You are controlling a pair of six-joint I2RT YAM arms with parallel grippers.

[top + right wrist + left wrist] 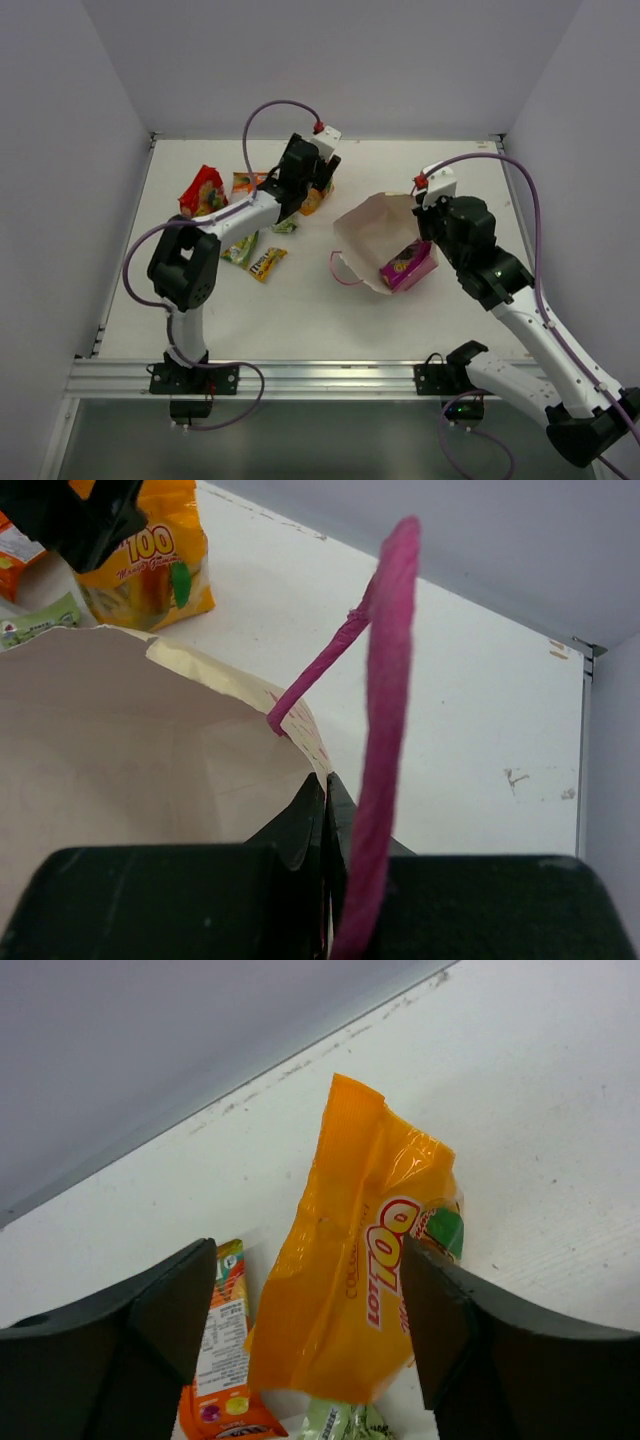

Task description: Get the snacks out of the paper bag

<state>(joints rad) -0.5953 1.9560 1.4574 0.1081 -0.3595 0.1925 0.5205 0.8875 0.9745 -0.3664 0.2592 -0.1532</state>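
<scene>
The paper bag [370, 228] stands tilted and open at mid-table, with a purple-magenta snack [407, 265] in its mouth. My right gripper [428, 215] is shut on the bag's far rim. In the right wrist view my right gripper [326, 788] pinches the cream rim [290, 720], and the pink cord handle [385, 730] hangs beside it. My left gripper [320, 182] is open at the back, over an orange snack [314, 202]. In the left wrist view this orange snack [360, 1260] lies on the table between the spread jaws of my left gripper [308, 1260].
Other snacks lie at the back left: a red one [203, 190], a second orange one [245, 184], a tiny pale green one [285, 225], a green-yellow one [240, 250] and a yellow bar [268, 262]. White walls close in the table at the back and sides.
</scene>
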